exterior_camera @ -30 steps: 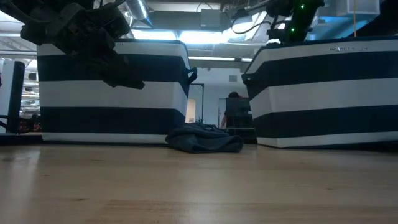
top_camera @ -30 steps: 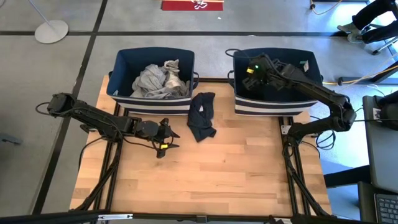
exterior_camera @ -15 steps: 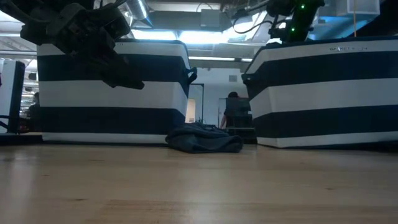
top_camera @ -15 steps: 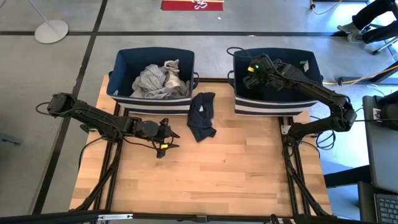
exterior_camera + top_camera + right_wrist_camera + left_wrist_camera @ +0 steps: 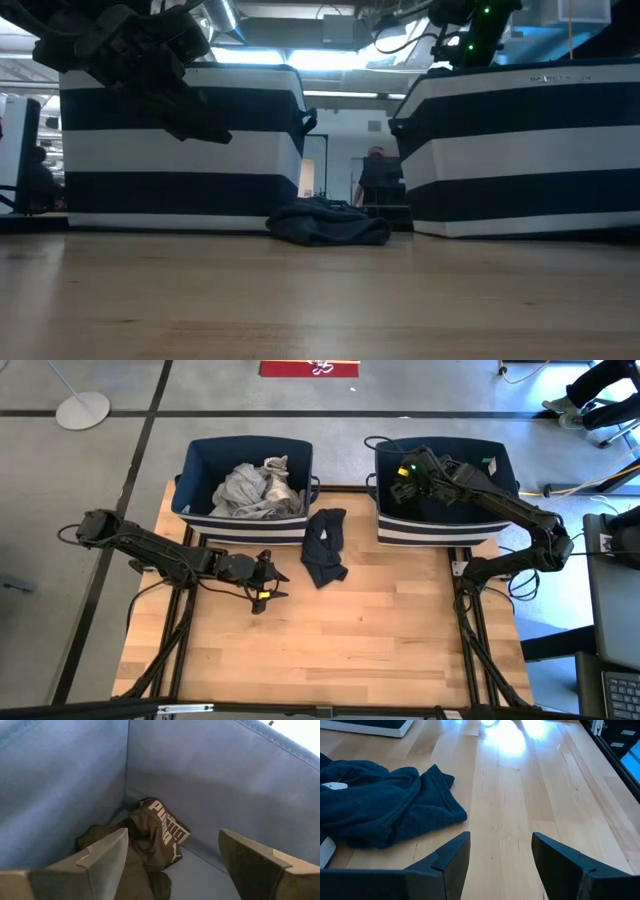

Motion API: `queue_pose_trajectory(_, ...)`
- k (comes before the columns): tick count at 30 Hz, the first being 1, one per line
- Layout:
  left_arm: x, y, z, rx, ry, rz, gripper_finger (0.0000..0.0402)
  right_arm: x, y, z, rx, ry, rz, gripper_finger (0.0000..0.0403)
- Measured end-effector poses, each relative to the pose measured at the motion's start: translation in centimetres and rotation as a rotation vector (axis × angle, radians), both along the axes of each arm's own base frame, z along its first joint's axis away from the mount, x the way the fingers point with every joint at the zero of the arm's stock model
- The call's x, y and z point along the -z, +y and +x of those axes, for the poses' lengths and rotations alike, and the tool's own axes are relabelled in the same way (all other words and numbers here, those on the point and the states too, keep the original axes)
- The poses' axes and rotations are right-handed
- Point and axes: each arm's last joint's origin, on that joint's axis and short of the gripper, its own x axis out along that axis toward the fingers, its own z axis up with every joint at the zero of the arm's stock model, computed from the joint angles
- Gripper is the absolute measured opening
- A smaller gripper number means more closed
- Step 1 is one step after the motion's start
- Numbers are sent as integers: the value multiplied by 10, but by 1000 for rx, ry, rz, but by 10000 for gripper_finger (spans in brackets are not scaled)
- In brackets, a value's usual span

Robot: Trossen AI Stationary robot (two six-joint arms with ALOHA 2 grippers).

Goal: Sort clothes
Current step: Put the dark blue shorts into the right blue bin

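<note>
A dark navy garment (image 5: pixel 325 547) lies crumpled on the table between the two bins, also seen in the left wrist view (image 5: pixel 380 805) and the low view (image 5: pixel 330 222). My left gripper (image 5: pixel 268 582) hovers open over the table to its left, its fingers (image 5: pixel 455 857) apart with bare wood between them. Grey and white clothes (image 5: pixel 252 488) are heaped in the left bin (image 5: pixel 205 455). My right gripper (image 5: pixel 172 865) is open inside the right bin (image 5: pixel 500 465), above a black garment (image 5: pixel 152 837) with white lettering that lies in the bin's floor corner.
Both navy bins with striped bases stand along the table's far edge. The wooden table (image 5: pixel 330 640) is bare toward its near edge. In the low view a person (image 5: pixel 375 180) shows far off in the room behind the bins.
</note>
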Motion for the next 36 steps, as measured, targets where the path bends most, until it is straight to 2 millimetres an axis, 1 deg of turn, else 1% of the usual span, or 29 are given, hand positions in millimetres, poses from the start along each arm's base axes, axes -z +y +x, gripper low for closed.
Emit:
queue_pose_trajectory(6,0,0,0,0,0,0,200,-2,1,-1,-11,13,3,306)
queue_pose_trajectory(8,0,0,0,0,0,0,200,-10,2,-1,-19,-5,2,304)
queue_pose_trajectory(12,0,0,0,0,0,0,200,-32,4,0,-61,-108,24,304)
queue_pose_trajectory(15,0,0,0,0,0,0,200,-47,9,5,-116,-183,16,303)
queue_pose_trajectory(20,0,0,0,1,0,0,200,-64,27,20,-218,-264,-33,303)
queue_pose_trajectory(28,0,0,0,1,0,0,200,-73,65,48,-392,-364,-77,303)
queue_pose_trajectory(33,0,0,0,-1,0,-3,200,-69,87,65,-478,-348,-97,303)
queue_pose_trajectory(36,0,0,0,-3,0,-7,200,-61,100,82,-559,-316,-101,303)
